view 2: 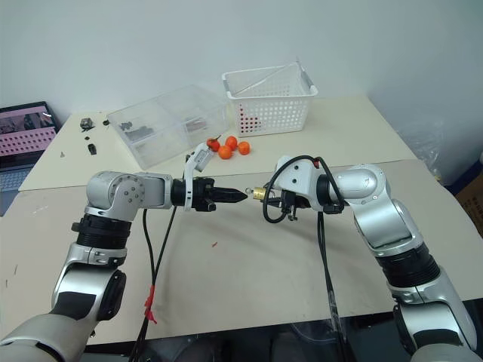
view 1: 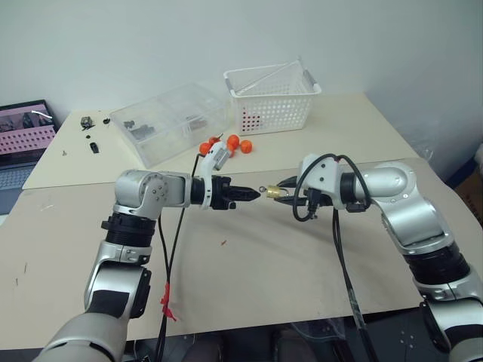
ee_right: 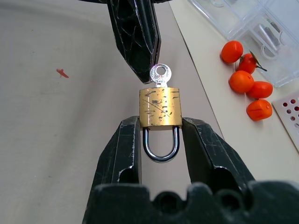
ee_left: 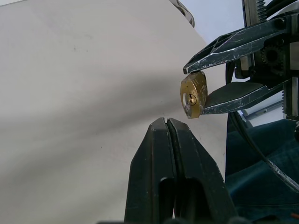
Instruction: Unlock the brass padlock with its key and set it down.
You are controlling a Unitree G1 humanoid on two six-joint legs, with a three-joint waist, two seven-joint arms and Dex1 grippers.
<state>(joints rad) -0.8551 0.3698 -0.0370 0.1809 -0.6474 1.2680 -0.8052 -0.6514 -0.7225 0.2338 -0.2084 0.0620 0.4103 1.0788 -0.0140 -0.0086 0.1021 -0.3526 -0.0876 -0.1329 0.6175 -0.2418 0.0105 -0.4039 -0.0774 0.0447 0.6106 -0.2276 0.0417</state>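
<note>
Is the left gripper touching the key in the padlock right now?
Cannot tell. In the right wrist view the shut left gripper overlaps the key in the brass padlock; the left wrist view shows the key nearly end-on.

A robotics lab or test room: a plain white wall (view 1: 151, 45) behind a table (view 1: 249, 256) covered in beige board, with a laptop (view 1: 23, 143), a clear plastic parts box (view 1: 170, 121) and a white basket (view 1: 272, 98).

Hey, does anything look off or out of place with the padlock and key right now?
Yes: the left gripper is shut beside the key, not on it. The key sits in the brass padlock, which the right gripper holds.
</note>
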